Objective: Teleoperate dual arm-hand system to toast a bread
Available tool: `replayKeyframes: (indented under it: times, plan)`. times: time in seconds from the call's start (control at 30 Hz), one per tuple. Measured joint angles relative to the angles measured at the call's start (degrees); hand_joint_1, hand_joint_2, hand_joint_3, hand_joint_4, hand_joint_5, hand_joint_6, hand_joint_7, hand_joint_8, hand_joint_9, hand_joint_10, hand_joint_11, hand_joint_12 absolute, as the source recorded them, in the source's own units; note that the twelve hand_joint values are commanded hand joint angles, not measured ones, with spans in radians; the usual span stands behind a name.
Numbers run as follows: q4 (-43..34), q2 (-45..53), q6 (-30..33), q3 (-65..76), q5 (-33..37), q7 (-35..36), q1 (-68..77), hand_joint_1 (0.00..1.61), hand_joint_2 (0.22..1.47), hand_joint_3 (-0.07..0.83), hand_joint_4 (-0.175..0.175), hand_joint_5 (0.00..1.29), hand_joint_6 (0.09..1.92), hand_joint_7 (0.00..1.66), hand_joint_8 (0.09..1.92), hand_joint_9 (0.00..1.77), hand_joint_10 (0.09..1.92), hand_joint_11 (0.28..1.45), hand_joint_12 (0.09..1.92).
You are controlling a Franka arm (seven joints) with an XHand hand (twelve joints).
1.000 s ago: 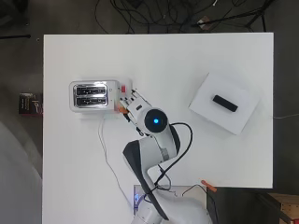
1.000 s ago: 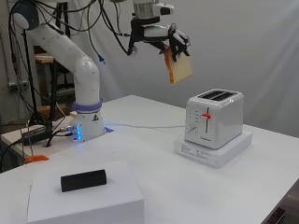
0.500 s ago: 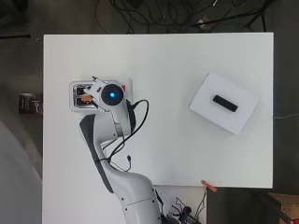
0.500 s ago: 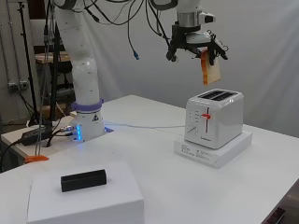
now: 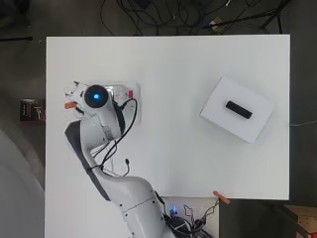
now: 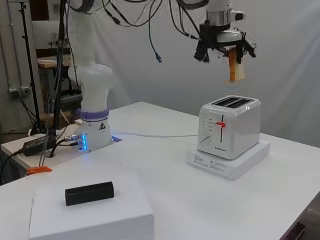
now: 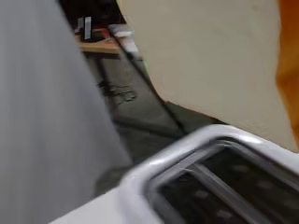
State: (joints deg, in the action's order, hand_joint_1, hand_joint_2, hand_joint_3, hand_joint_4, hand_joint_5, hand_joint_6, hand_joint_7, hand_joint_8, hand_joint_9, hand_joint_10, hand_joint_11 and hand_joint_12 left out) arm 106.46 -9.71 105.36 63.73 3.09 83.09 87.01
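Upper right in the side view, the hand [image 6: 222, 42] has its fingers curled round the bread [image 6: 235, 67], which hangs upright just above the toaster [image 6: 230, 127] on the counter [image 6: 165, 200].

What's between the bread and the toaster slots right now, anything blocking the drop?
Nothing visible. The hand holds the bread slice upright above the toaster, clear air beneath it. The slots look open and empty in the wrist view.
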Motion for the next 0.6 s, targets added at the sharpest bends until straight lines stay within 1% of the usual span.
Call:
replayKeyframes:
  times: [0.07,0.13,0.2,0.27,0.37,0.53,0.6]
  plan:
    - [-0.51,1.43,0.04,2.42,1.07,0.90,11.15,1.24,1.15,-0.001,-0.175,0.74,1.18,1.10,0.94,1.44,0.09,0.82,0.09]
    - [-1.05,3.12,0.11,1.51,2.41,1.98,21.06,1.24,1.15,-0.001,-0.175,0.75,1.18,1.12,0.91,1.44,0.09,0.81,0.09]
    - [-1.51,4.66,0.18,-1.18,3.64,2.98,25.86,1.24,1.15,-0.001,-0.175,0.75,1.18,1.12,0.90,1.44,0.09,0.81,0.09]
    - [-2.00,6.23,0.26,-4.21,4.90,3.99,25.80,1.24,1.15,-0.001,-0.175,0.74,1.21,1.13,0.85,1.41,0.09,0.80,0.09]
    - [-2.06,6.72,0.62,-5.52,4.22,3.28,14.99,1.24,1.15,-0.001,-0.175,0.74,1.25,1.14,0.81,1.40,0.09,0.80,0.09]
    - [-1.71,3.48,1.21,1.60,0.79,0.44,-8.17,1.24,1.14,0.000,-0.175,0.74,1.28,1.15,0.76,1.37,0.09,0.78,0.09]
    - [-1.48,2.06,1.47,4.72,-0.73,-0.91,-14.93,1.24,1.14,0.000,-0.175,0.73,1.29,1.15,0.75,1.36,0.09,0.77,0.09]
